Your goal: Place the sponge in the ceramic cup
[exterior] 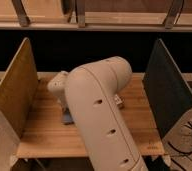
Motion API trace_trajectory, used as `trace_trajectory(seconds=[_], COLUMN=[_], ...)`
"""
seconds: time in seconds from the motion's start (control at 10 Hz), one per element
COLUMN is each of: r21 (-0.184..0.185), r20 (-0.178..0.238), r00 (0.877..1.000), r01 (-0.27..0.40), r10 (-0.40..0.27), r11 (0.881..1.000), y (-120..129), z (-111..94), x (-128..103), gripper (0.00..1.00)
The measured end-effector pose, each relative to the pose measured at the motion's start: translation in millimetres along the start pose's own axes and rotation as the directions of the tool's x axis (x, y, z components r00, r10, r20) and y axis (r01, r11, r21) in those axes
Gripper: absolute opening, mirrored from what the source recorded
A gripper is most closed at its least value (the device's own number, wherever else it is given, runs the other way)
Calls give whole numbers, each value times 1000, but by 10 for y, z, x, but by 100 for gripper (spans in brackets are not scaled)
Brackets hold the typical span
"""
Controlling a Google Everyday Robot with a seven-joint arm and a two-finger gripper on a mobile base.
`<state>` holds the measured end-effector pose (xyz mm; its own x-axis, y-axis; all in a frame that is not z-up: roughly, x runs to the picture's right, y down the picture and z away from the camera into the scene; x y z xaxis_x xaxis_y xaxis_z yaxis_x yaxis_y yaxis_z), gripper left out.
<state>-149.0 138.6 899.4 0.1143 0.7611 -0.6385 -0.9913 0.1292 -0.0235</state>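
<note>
Low over the left-middle of the wooden table (44,137): the gripper (64,104), reaching down from a rounded cream wrist and largely hidden behind the bulky cream arm (101,115) that fills the foreground. Spread or pressed together: cannot tell, the working end being masked by the arm. Right beneath it, the sponge (67,119), only a small blue-grey corner on view, flat on the boards, edges straight, the rest tucked under the arm. Contact between gripper and sponge: cannot tell, though nothing visible between them. Just right of the arm, near the table's middle, a small pale object (118,100), too covered to identify. Tabletop of light planks, grain running left to right. At the left edge an upright tan wooden panel (16,95), angled outward toward the viewer; at the right edge a matching upright panel in dark grey (166,95). Behind the table a deep black gap, and above it a pale shelf rail (114,22) with slanted metal brackets. At lower right, off the table, a tangle of dark cables (189,137) on a pale floor.
</note>
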Motion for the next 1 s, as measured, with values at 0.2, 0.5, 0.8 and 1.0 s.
trace_trajectory(seconds=[0.2,0.5,0.8,1.0], r21=[11,76,155,190], r20=[29,140,270,331], r00=[999,990,958,930], r01=[17,-17,-143,-233], r10=[-18,6,97,161], r11=[1000,997,978,954], y=[6,-172,-730,-1109], z=[-107,-707,-1447,-1822], x=[-2,-23,50,146], gripper=[0,0,0,0])
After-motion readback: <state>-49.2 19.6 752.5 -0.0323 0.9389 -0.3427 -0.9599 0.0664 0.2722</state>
